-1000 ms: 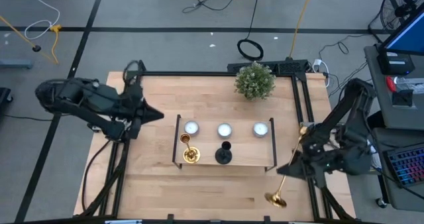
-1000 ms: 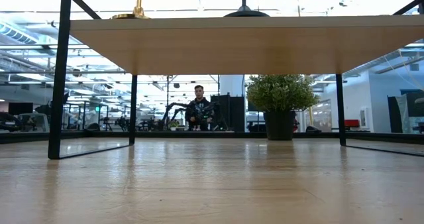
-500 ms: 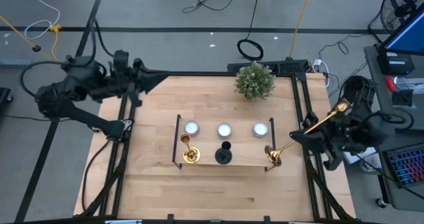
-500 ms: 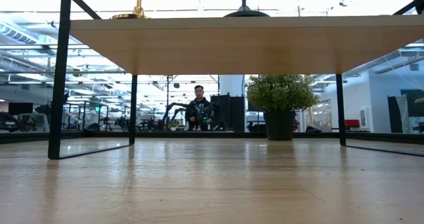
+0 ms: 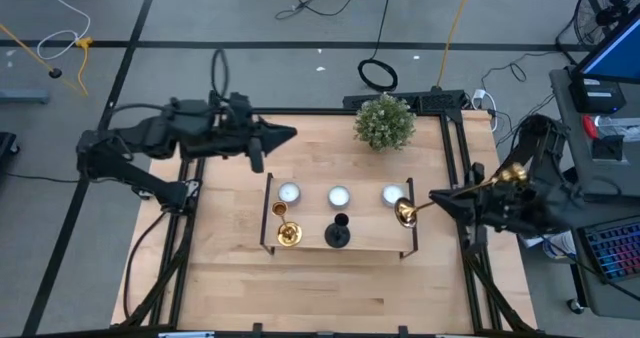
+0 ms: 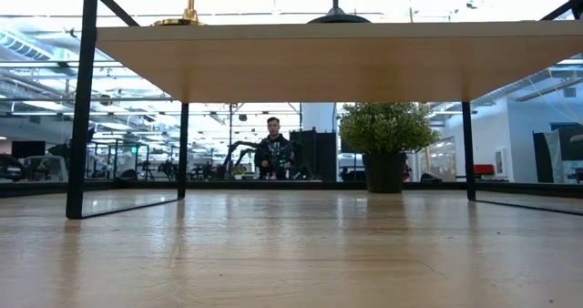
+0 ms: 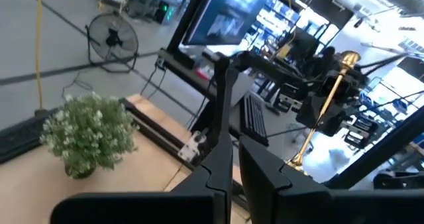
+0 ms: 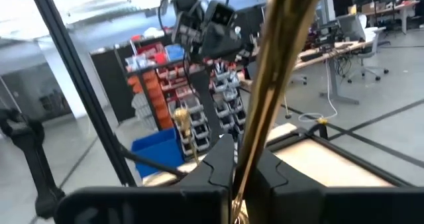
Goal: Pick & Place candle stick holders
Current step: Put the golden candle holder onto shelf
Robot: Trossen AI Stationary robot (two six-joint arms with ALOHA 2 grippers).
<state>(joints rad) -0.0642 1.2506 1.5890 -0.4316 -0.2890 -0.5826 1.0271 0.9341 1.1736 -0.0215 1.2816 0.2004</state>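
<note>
Now the right tool (image 5: 447,200) clamps a gold candlestick (image 5: 455,193) tilted over the stand's (image 5: 340,245) right edge.

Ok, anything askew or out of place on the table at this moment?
One thing: the second gold candlestick is not upright. The right gripper has its jaws shut on the stem and holds it tilted, base by the right end of the wooden stand. The other gold candlestick and the black candlestick stand upright there.
</note>
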